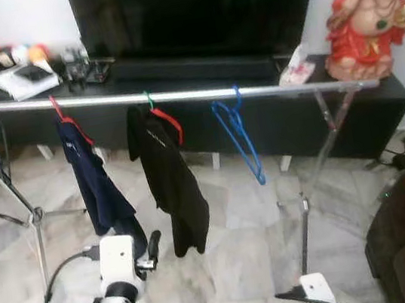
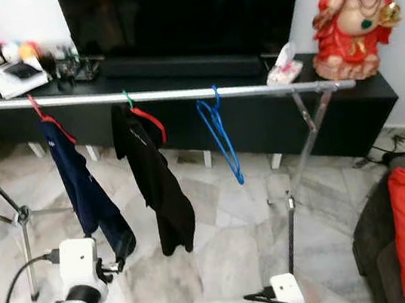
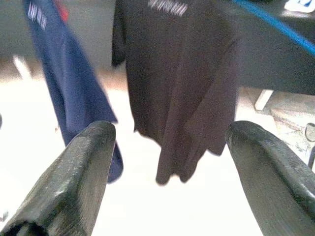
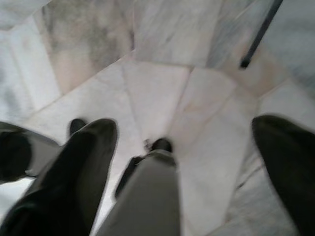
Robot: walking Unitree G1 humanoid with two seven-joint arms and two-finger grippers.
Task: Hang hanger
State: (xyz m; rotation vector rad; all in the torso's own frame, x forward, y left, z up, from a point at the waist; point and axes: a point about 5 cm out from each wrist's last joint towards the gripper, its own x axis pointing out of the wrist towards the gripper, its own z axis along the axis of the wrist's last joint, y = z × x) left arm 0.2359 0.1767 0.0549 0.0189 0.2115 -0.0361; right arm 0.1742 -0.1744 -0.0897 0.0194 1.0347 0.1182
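Hanger (image 1: 240, 137), blue and bare, hangs by its hook on the silver rail (image 1: 179, 94) of the clothes rack, right of a black shirt (image 1: 168, 183) on a red hanger and a navy garment (image 1: 94, 179) on another red hanger. It tilts, lower corner swung toward the rack's right leg, but the hook sits over the rail. Judgement: the hanging step looks done or nearly so, with nothing left in either hand. Left hand (image 3: 167, 172) is low in front of the two garments, fingers spread wide and empty; its wrist view looks between them at the black shirt and navy garment. Right hand (image 4: 182, 162) points down at the marble floor (image 4: 162, 83), fingers apart, holding nothing. Next move, if any, calls for checking that the blue hanger rests steady, or for fetching another hanger, though none is in reach. Writing: pale lettering across the chest of the black shirt and a small white mark on the navy garment, both too blurred to read. No brand legible on the television or the red figurine (image 1: 365, 16) on the desk (image 1: 377, 95) behind.
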